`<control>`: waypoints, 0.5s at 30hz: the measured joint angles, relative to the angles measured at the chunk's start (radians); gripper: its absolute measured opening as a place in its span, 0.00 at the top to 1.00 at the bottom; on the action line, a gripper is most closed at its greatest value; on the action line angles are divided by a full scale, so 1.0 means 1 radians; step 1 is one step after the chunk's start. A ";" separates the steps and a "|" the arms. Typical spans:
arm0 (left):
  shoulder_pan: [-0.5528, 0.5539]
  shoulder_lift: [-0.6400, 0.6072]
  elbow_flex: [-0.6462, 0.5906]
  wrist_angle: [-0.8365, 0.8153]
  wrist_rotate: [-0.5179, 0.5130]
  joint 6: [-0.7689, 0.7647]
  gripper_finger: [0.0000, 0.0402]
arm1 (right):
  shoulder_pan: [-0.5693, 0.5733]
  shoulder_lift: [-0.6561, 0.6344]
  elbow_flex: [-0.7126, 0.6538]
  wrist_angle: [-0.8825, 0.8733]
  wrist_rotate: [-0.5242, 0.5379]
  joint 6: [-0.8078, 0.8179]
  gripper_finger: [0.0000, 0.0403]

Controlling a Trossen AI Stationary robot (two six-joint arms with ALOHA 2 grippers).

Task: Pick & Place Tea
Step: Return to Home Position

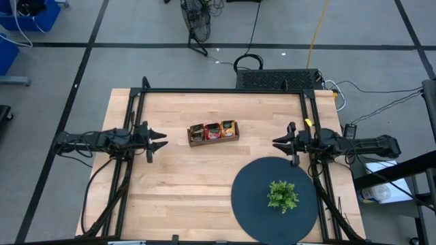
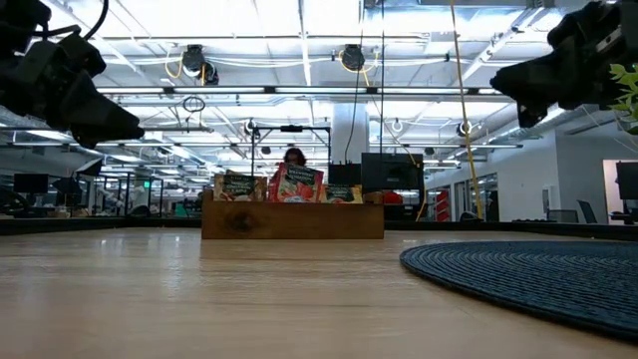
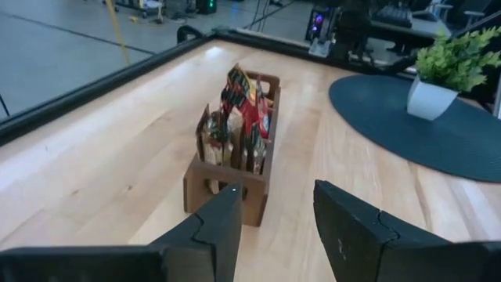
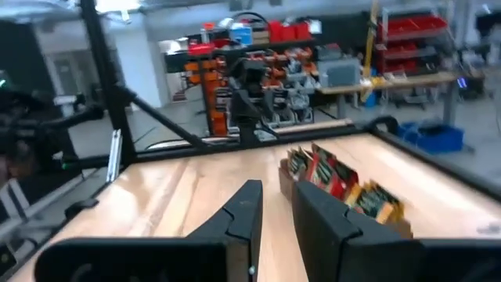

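Observation:
The tea sachets (image 1: 213,130), red, orange and grey-green, stand upright in a brown wooden three-compartment tray (image 1: 213,140) at the middle of the table, toward its far side. In the left wrist view the sachets (image 3: 243,110) stick up out of the tray (image 3: 223,184). My left gripper (image 1: 158,141) hovers above the table left of the tray, open, with nothing between its fingers (image 3: 223,223). To the tray's right, my right gripper (image 1: 278,143) hovers, fingers (image 4: 249,205) a narrow gap apart with nothing between them. Both point toward the tray.
A round dark woven mat (image 1: 252,197) lies at the table's near right, with a small green plant in a white pot (image 1: 282,195) standing on it. A black frame (image 1: 225,90) runs along the table's far and side edges. Bare wood lies at the near left.

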 joint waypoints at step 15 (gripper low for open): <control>0.000 0.005 0.000 0.026 0.000 -0.021 0.60 | 0.000 0.001 0.000 -0.013 0.009 0.243 0.85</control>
